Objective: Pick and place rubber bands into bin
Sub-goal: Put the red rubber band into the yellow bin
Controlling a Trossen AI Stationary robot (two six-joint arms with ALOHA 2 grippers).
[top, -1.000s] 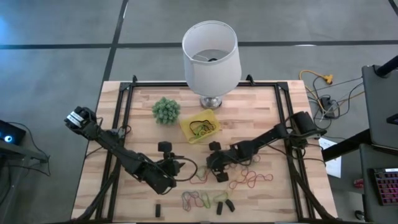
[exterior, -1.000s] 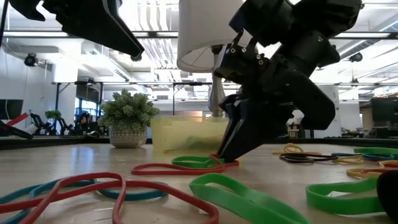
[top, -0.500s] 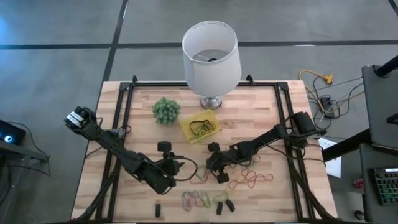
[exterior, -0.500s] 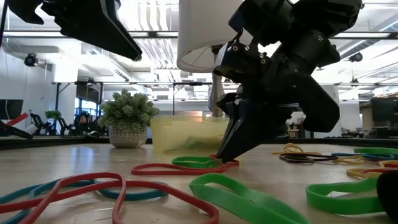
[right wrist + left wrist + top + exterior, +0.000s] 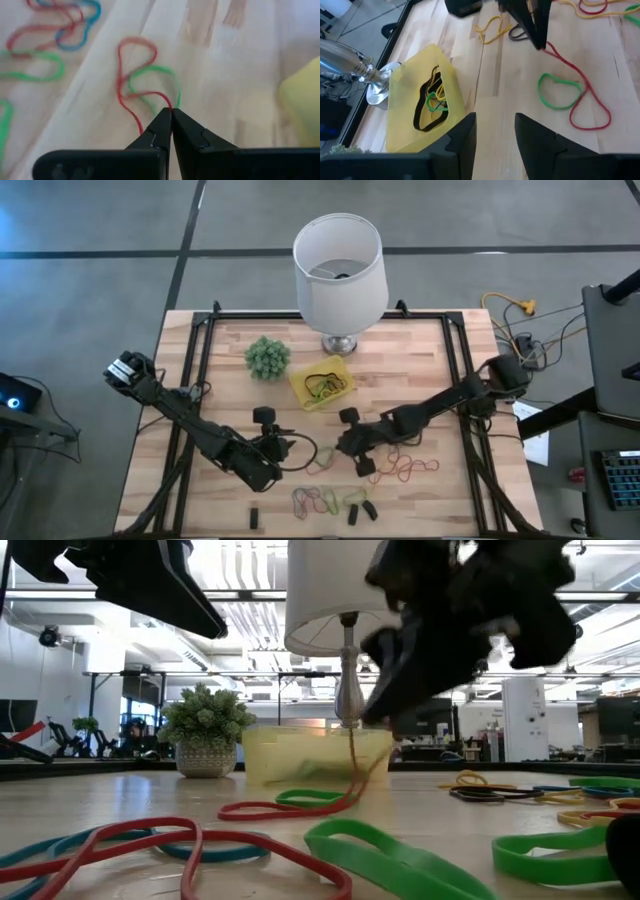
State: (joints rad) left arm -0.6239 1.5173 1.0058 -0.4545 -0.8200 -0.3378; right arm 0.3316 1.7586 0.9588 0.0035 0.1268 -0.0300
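The right gripper (image 5: 170, 116), dark fingers pressed together, pinches a thin floppy red rubber band (image 5: 131, 75); a green loop (image 5: 150, 80) lies beneath. The left gripper (image 5: 494, 127) is spread, facing the shallow yellow plastic bin (image 5: 405, 107).

One yellow bin (image 5: 322, 384) at 12 o'clock on the bench (image 5: 420, 360), one white lamp (image 5: 339, 265), one green ball plant (image 5: 267, 357), two dark arms, many loose rubber bands (image 5: 405, 468) toward 5 o'clock, too tangled to count, several stubby dark pieces (image 5: 362, 509) at 6 o'clock.

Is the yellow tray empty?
No, the left wrist view shows the yellow tray already holding several rubber bands, black, green and yellow loops lying inside it.
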